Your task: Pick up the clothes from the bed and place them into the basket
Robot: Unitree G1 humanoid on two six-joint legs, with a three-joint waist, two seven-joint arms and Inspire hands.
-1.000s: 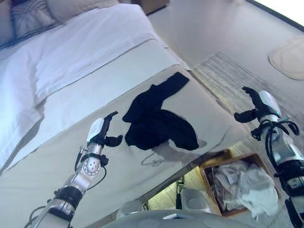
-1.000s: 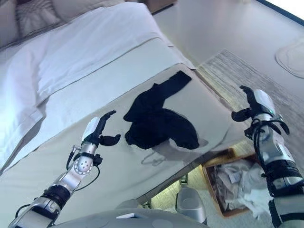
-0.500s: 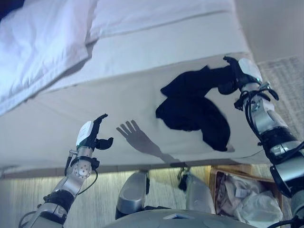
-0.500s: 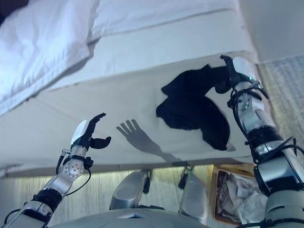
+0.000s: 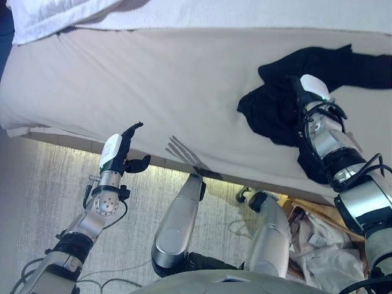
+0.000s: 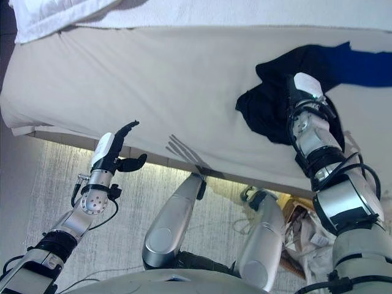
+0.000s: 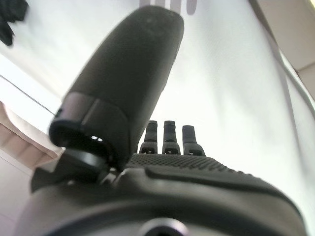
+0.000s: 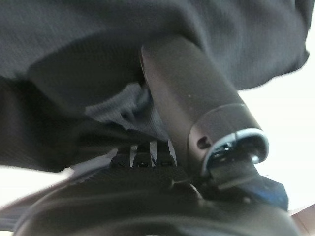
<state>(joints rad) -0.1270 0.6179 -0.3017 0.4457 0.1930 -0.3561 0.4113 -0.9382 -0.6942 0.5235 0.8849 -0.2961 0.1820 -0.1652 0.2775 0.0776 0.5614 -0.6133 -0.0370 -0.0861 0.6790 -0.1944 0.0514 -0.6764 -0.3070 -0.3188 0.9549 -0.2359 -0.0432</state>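
A black garment lies crumpled on the beige bed near its front edge, to the right. My right hand is moving just above it. In the right wrist view the thumb is straight and hovers just over the black cloth, with a fold bunched beside it. My left hand is open and empty, held in the air off the bed's front edge at the left, also in the left wrist view. The brown basket sits on the floor at the lower right with pale clothes in it.
A white duvet lies across the bed's far side. A grey striped rug covers the floor in front of the bed.
The camera has swung, so the whole picture shifted. My right hand has moved from the garment's far end to just above its middle. My left hand has stayed raised and open.
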